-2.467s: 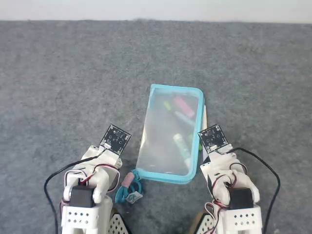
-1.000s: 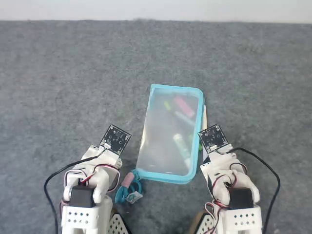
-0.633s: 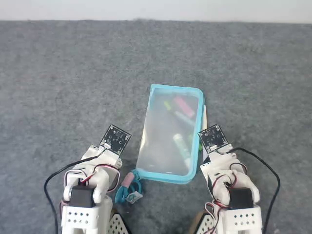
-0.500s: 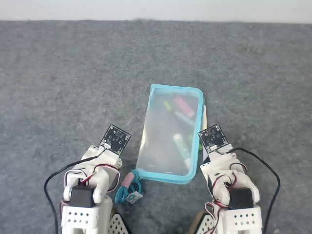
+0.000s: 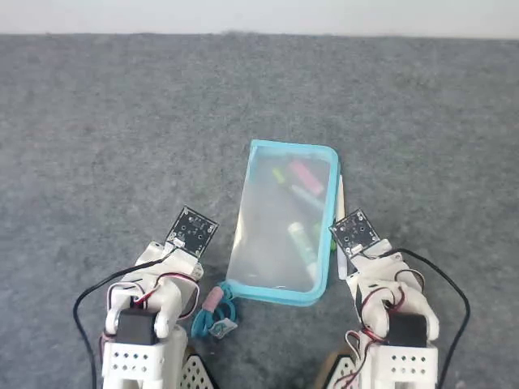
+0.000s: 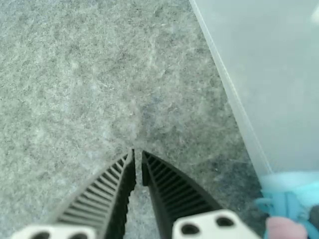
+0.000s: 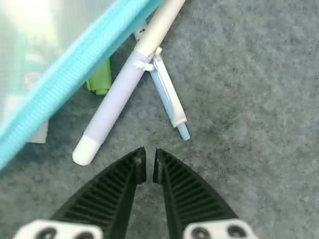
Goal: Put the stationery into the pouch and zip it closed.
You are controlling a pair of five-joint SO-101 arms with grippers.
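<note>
A translucent pouch (image 5: 284, 223) with a light blue zipper edge lies on the grey felt between the two arms, with several stationery items showing through it. Its blue edge (image 7: 75, 64) runs past a lavender-and-cream pen (image 7: 119, 94), a light blue pen (image 7: 169, 99) and a green marker tip (image 7: 99, 79) lying on the felt beside it. My right gripper (image 7: 148, 164) is shut, just short of the pens. My left gripper (image 6: 137, 164) is shut over bare felt beside the pouch's other long side (image 6: 259, 74).
A teal cord with a pink tag (image 5: 215, 312) lies at the pouch's near corner, between the arms. Grey felt (image 5: 122, 121) covers the table, with open room to the left, right and far side.
The right arm has shifted slightly to the right, away from the pouch's edge. The left arm and the pouch have stayed put.
</note>
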